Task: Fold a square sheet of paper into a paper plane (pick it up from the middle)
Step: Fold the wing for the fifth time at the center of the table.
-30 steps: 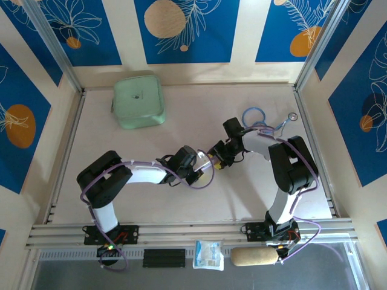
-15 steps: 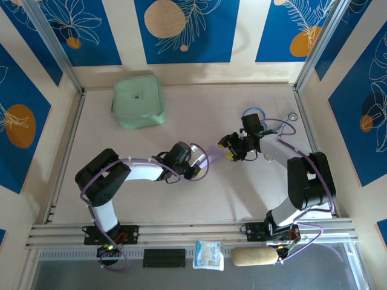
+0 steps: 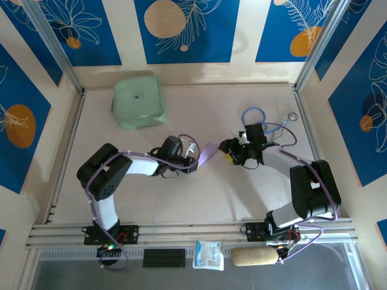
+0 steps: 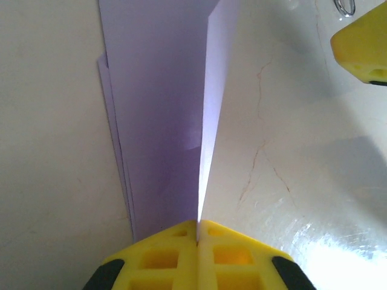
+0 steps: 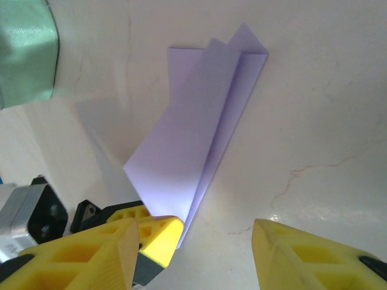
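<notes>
Starting at the near rail, one blue-and-white packet [image 3: 208, 255], one tan roll [image 3: 254, 257] and one black bar [image 3: 163, 258] sit beside the two arm bases.

Further in, around the middle of the table [image 3: 181, 199], there's one lilac paper [image 3: 208, 153]. It's already folded into a long, narrow, layered shape and sits between the two tools. The left tool [image 3: 195, 159] is clamped tight on the paper's left end, with its yellow pads [image 4: 163, 257] pressed together and the paper pinched in the seam. The right tool [image 3: 228, 152] sits just beside the paper's other end, jaws about halfway apart and nothing in them.

At the back there's one mint-green pouch [image 3: 138, 100] on the left. One blue cable loop [image 3: 254, 115] and one small metal ring [image 3: 292, 116] are on the right.

A second ago the two tools were bunched up together mid-table with the paper mostly hidden. Now they've separated: the left one has barely moved sideways and the right arm's elbow has swung out to the right. The pouch hasn't budged.

The left wrist camera gives detail the overhead is too small for. One flap stands up on edge from the pinch, and the other layers lie fanned out to its left. The right wrist camera adds the paper's far end with its staggered corners, plus a corner of the pouch.
</notes>
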Controlling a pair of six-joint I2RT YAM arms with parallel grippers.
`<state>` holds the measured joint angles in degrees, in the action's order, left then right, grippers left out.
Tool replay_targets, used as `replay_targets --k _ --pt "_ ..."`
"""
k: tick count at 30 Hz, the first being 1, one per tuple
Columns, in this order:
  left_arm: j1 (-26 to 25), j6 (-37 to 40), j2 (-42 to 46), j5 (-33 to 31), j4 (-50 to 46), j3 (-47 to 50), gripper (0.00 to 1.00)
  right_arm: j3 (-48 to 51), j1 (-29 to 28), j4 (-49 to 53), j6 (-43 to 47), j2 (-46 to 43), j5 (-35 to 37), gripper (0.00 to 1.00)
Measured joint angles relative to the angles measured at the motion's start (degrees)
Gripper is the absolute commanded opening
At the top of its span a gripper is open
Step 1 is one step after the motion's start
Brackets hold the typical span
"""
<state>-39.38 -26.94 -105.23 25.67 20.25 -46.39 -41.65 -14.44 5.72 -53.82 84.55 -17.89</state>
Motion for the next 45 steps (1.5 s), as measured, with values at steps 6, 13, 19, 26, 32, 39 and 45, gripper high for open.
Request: replay_targets --k 6,13,19,26,32,39,45 --pt "0.9 -7.3 -0.8 2.8 1.9 0.0 0.00 0.0 -1.9 -4.0 0.9 2.0 -1.9 0.50" --pt "1.9 -13.8 -2.1 4.3 3.8 0.0 0.00 -0.3 -3.6 -7.7 2.2 7.4 -4.3 0.45" --pt "2.5 -17.8 -3.7 5.2 6.0 0.2 0.00 -3.5 -5.1 -9.8 3.9 12.1 -7.1 0.40" --pt "2.6 -20.0 -4.0 5.8 7.4 0.4 0.00 -7.5 -6.4 -11.6 5.0 17.0 -9.6 0.37" --pt "2.9 -21.2 -4.4 6.1 7.7 0.4 0.00 -9.4 -7.4 -11.8 5.6 19.3 -10.7 0.35" --pt "3.1 -22.8 -4.6 6.3 7.9 0.4 0.01 -11.5 -7.9 -11.8 5.9 22.6 -11.1 0.32" --pt "3.5 -25.3 -5.0 7.1 9.2 0.7 0.01 -13.2 -8.3 -11.5 6.5 24.2 -11.1 0.31"
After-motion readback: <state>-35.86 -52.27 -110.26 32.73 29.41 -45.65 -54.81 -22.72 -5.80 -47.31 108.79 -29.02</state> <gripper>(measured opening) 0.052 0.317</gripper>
